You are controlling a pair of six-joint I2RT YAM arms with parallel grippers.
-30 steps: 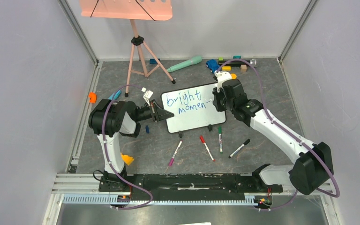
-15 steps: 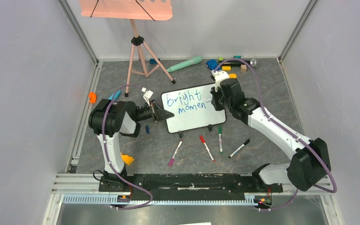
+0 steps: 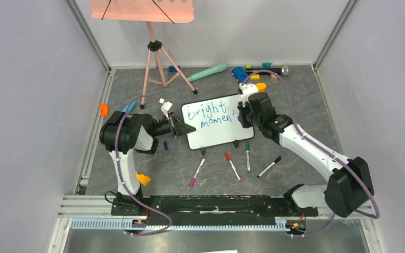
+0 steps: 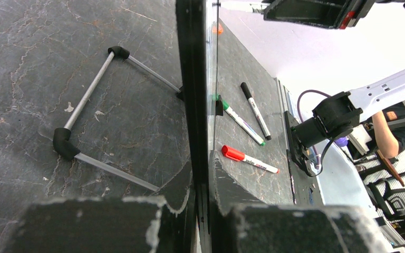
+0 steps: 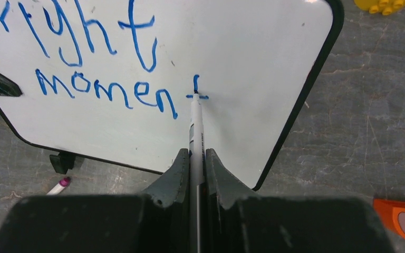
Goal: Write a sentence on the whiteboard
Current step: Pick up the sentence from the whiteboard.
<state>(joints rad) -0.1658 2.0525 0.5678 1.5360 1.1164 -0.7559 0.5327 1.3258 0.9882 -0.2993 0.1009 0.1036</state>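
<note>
The right gripper (image 3: 241, 116) has edged down over the right edge of the whiteboard (image 3: 216, 136) since a second ago. Its fingers are pinched tight on a marker (image 5: 195, 124). The marker's tip touches the board at the crossbar of a half-made "t". That stroke extends the sentence (image 5: 100, 87), which reads "bright momen" in two blue lines. At the board's left edge, the left gripper (image 4: 203, 182) is clamped almost closed on the black frame. The board stands between the two grippers. A red pen (image 3: 232, 166) and a green pen (image 3: 247, 156) lie just in front of the board.
</note>
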